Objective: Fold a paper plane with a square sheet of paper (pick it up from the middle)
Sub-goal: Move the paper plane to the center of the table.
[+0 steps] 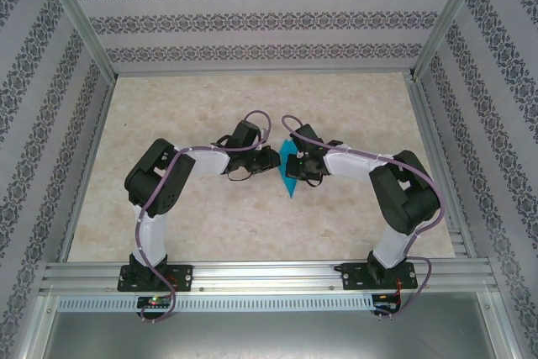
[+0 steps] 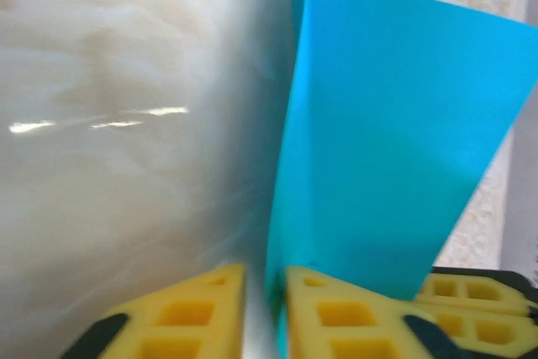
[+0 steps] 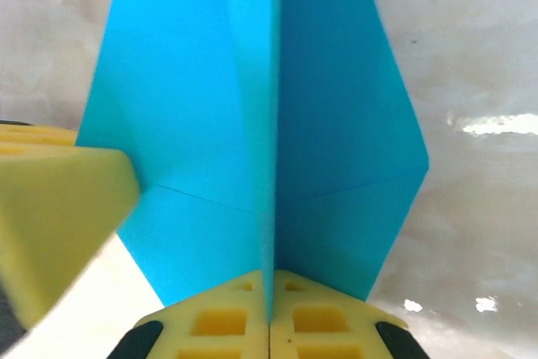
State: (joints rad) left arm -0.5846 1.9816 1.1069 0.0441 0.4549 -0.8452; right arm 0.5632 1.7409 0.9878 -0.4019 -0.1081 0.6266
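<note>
Firmly clamps the right gripper (image 3: 271, 296) on the paper plane (image 3: 252, 124), yellow pads pressed flat together over the upright centre crease. Holds the blue paper on edge, with a wing spreading to each side of that crease and both narrowing away from the wrist camera.

Brings the left gripper (image 2: 265, 292) in from the other side, fingers narrowly apart, with an edge of the paper running down into the slot. Cannot tell through the blur whether those pads truly pinch it, though they seem close to doing so. Puts one left pad (image 3: 59, 216) against the lower corner of the left wing, hiding that corner from the right wrist camera.

Seen from above, sets both grippers nose to nose at mid-table, the blue paper (image 1: 289, 172) squeezed between them and largely covered by them, its pointed tip sticking out toward the arm bases. Leaves the pale marbled table (image 1: 210, 224) bare around them. Loops purple cables (image 1: 155, 208) along each arm. Closes off the space with patterned walls (image 1: 252, 18) and an aluminium rail (image 1: 269, 273) at the near edge.
</note>
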